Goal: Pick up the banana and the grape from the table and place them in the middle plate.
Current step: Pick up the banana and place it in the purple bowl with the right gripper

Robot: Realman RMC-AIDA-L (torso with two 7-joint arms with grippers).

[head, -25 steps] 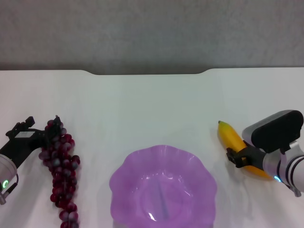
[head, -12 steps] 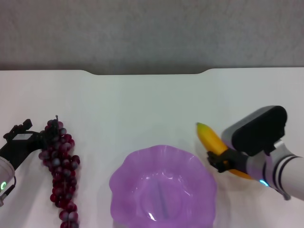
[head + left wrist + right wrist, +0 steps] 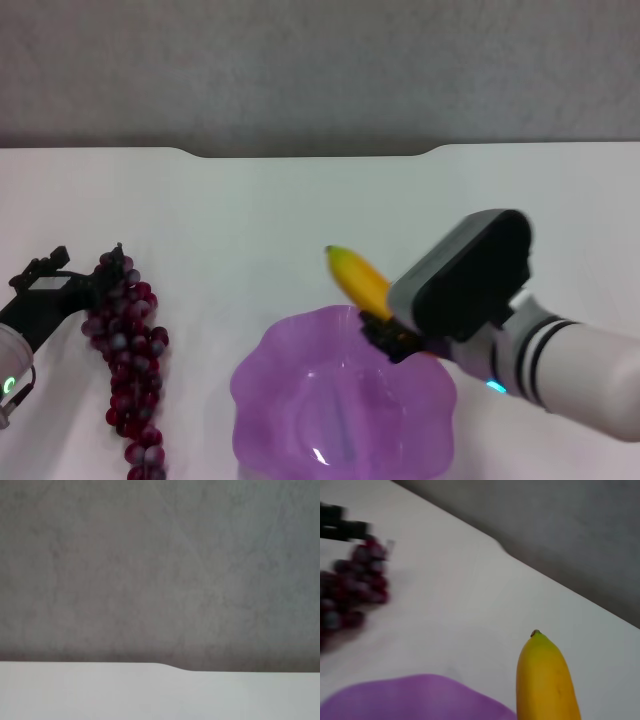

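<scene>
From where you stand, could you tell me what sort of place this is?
Probably a robot test bench, not a home: a bare white table against a plain grey wall, holding only a plate and grapes, while the right gripper carries a banana.

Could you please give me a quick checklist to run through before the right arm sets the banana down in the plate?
1. Banana held in the right gripper: ok.
2. Banana over the plate: not ok, only over the far rim, tip pointing past it.
3. Plate interior free of objects: ok.
4. Grape on the table, clear of the plate: ok.
5. Left gripper out of the way, beside the grape: ok.
6. Left gripper's grasp on the grape: none, the gripper is open.
</scene>
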